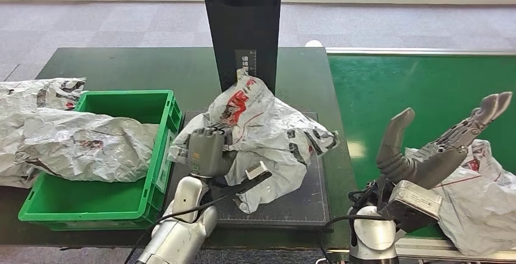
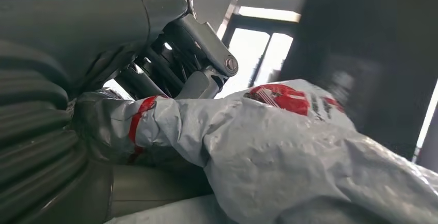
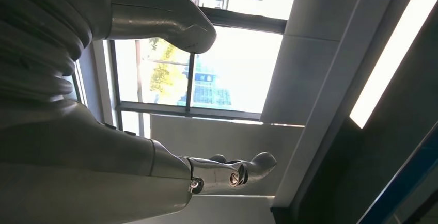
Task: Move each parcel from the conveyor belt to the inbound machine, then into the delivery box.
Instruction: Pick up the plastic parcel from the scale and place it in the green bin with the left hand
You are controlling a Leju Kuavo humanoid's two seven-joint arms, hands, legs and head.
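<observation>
A crumpled grey plastic parcel (image 1: 261,130) with red and black print is held up by the left hand over the dark platform of the inbound machine (image 1: 304,197), just in front of the machine's black upright column (image 1: 243,20). Its skin is wrinkled and shiny, one corner folded toward the robot. The left hand (image 1: 207,151) grips the parcel's near left edge, fingers curled into the plastic; the left wrist view shows the same grey film with a red band bunched against the fingers (image 2: 201,53).

The right hand (image 1: 435,145) hovers over the green conveyor belt (image 1: 414,87), fingers spread apart and holding nothing, palm turned up. Just beside it, another grey parcel (image 1: 481,197) lies on the belt's near edge.

To the left of the machine on the dark desk (image 1: 122,69) stands the green delivery box (image 1: 155,148), with a grey parcel (image 1: 85,142) draped across it and a further parcel (image 1: 30,97) lying beside its left rim.
</observation>
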